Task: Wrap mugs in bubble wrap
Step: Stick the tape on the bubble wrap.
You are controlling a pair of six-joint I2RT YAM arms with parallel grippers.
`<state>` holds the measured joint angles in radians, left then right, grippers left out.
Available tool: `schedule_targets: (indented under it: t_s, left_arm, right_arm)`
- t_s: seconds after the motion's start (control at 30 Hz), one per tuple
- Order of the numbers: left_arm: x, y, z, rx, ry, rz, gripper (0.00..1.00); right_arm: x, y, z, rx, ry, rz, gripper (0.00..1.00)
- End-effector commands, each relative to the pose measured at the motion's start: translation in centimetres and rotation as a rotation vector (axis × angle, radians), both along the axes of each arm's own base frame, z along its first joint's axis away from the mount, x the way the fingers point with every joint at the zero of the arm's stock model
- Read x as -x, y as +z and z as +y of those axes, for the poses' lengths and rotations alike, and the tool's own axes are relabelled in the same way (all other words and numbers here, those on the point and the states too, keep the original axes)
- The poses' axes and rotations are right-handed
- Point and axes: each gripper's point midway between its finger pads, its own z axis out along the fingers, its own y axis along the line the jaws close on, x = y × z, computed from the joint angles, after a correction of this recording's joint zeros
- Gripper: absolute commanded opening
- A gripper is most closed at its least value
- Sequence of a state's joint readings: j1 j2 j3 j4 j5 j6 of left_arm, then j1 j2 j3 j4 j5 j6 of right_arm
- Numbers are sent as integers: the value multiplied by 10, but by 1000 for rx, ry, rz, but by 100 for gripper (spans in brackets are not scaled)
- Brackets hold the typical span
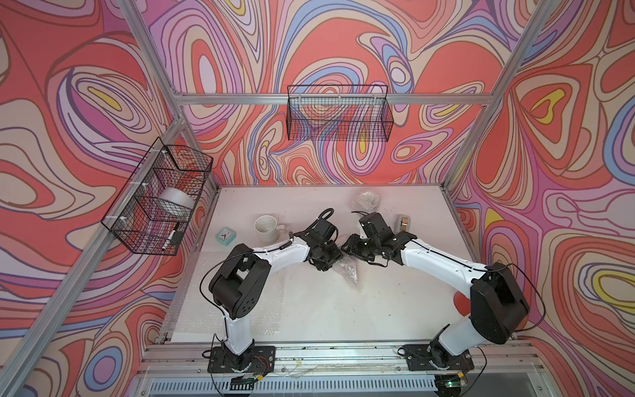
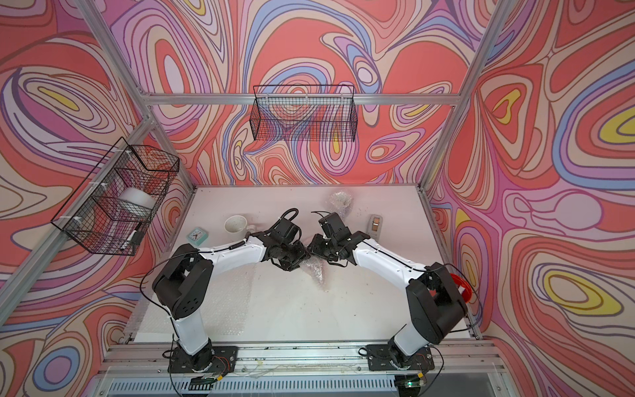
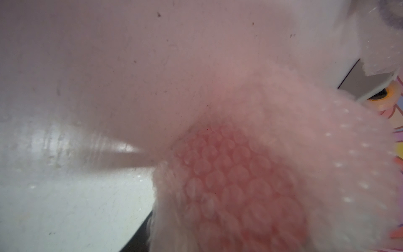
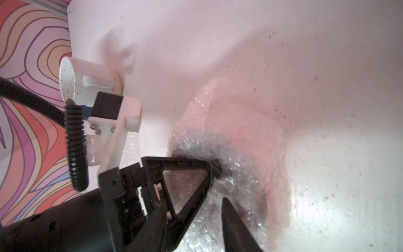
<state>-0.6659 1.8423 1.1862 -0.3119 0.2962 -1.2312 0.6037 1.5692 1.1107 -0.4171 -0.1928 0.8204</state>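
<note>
Near the front-left corner of the tabletop point(image 1: 343, 309) lies a flat, clear sheet of bubble wrap point(image 1: 192, 302), spare. At mid-tabletop both arms meet over a crumpled bubble-wrap bundle point(image 1: 349, 273). The step looks like tucking loose wrap round the mug inside. Red shows through the bubbles, so it is probably the glossy red ceramic mug point(image 3: 220, 170), though the wrap hides its shape.

To do this well, the left gripper point(image 1: 325, 263) should pin the bundle while the right gripper point(image 1: 347, 245) takes a free flap close to the fold, not at a thin corner. The right jaws stand apart, holding nothing, with the bundle between and just beyond their tips. One left jaw presses into the wrap, but I cannot tell whether the pair grips.

Farther back stand the bare white speckled mug point(image 1: 266, 228) and, by the back edge, another wrapped bundle point(image 1: 367, 200).
</note>
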Motion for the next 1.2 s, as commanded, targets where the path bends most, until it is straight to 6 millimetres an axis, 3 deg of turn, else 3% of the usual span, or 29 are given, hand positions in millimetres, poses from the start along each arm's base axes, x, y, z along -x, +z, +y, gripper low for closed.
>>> schedule_targets:
  t_s: [0.0,0.17,0.33,0.4,0.8,0.9,1.07,1.17]
  left_arm:
    - [10,-17,12,-45,11,56,52]
    - [10,-18,11,-45,8,58,51]
    - [9,-18,11,-45,6,57,51]
    - [9,-17,10,-45,4,56,51]
    - [9,-16,13,-53,4,52,51]
    - [9,-17,13,-56,8,53,51]
    - [9,-17,14,-58,7,52,51]
    - [10,-16,14,-59,7,51,51]
  right_arm:
    - [-8,5,-5,62,3,-40,49]
    - [-14,17,-19,143,-15,-90,49]
    - [-7,13,-4,97,68,-71,7]
    - [-2,3,1,79,90,-36,0]
    - [27,-48,-5,104,107,158,0]
    - [26,-39,0,89,136,140,0]
    - [3,-6,-1,112,158,2,0]
    - [-9,-1,-3,97,161,-9,0]
